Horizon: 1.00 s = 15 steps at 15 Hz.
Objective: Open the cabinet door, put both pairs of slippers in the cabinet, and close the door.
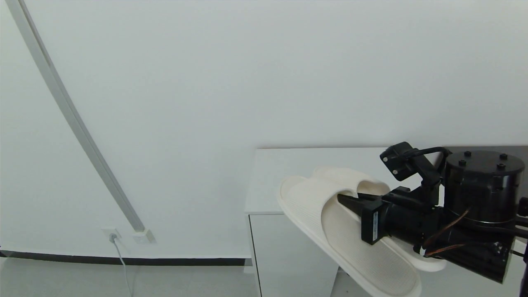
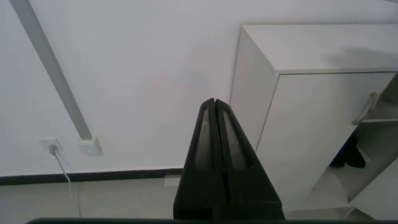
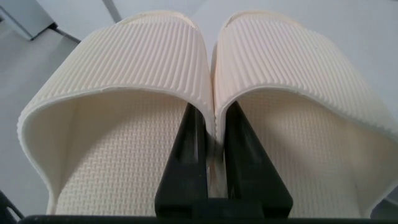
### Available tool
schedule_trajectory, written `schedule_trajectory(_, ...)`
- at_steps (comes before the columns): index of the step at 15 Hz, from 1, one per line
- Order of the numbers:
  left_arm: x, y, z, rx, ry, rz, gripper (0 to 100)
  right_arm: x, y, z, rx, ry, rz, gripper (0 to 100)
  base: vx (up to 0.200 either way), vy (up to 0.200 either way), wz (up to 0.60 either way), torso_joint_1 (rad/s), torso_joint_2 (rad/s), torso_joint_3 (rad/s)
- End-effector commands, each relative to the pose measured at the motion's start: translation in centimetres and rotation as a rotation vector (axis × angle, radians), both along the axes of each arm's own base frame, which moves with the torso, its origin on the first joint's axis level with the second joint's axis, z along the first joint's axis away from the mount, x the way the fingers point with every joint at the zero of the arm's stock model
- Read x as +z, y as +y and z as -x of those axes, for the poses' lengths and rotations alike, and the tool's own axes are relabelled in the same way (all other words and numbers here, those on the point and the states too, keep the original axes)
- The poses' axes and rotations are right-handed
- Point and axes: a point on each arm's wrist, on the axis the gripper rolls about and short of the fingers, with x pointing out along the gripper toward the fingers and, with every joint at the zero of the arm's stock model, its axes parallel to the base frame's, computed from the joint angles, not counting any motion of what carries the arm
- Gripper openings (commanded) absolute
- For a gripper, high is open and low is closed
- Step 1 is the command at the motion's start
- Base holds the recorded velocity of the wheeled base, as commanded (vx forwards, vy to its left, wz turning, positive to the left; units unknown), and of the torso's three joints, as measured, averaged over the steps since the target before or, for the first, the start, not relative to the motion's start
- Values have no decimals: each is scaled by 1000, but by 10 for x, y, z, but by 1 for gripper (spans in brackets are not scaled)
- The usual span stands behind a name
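Slippers [image 1: 330,214]: one cream pair with ribbed straps [image 3: 124,81], side by side. They are held in the air in front of the top corner of the white cabinet [image 1: 288,247]. They hang tilted, toes higher and pointing away from the right hand [image 1: 344,200], heels lower.

Right hand: one black finger [image 3: 193,143] reaches in under each strap. The two fingers are pressed together on the inner side walls of the pair, where the two slippers touch, so the hand [image 3: 212,115] is clamped on both at once.

Left hand [image 2: 214,106]: the fingers are together with nothing between them. It sits off to the side of the cabinet [image 2: 298,124], facing the wall and the cabinet's side panel.

Cabinet: it stands against the wall, and its flat top [image 1: 321,161] is bare where it shows. The left wrist view has a front panel with a handle [image 2: 367,109] at its edge. Beside that panel the inside is exposed, with shelves [image 2: 379,120]. A dark thing [image 2: 351,155] lies on a lower shelf; I cannot tell what it is.

Wall: plain white, with a grey strip [image 1: 74,119] running down it at a slant. The strip ends near a socket [image 1: 112,236], and a cord [image 1: 121,264] hangs from the socket toward the floor [image 1: 62,276].
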Motion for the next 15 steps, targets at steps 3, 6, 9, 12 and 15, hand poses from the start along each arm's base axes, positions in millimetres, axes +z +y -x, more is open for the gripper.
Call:
schedule_trajectory(3,0,0,0,1,1,1,0,-3,1,-1,-1,8,8,0,-67,0,0,1,-2,-1)
schedule_trajectory(6,0,0,0,1,-1,1,0,-8,-1,1,3,12,32,0,0,0,0,0,0,0)
schedule_trajectory(9,0,0,0,1,1,1,0,-10,1,3,15,10,44,0,0,0,0,0,0,0)
schedule_trajectory(12,0,0,0,1,1,1,0,-8,1,3,15,4,39,0,0,0,0,0,0,0)
schedule_trajectory(15,0,0,0,1,-1,1,0,-10,1,2,15,10,44,0,0,-67,0,-1,1,2)
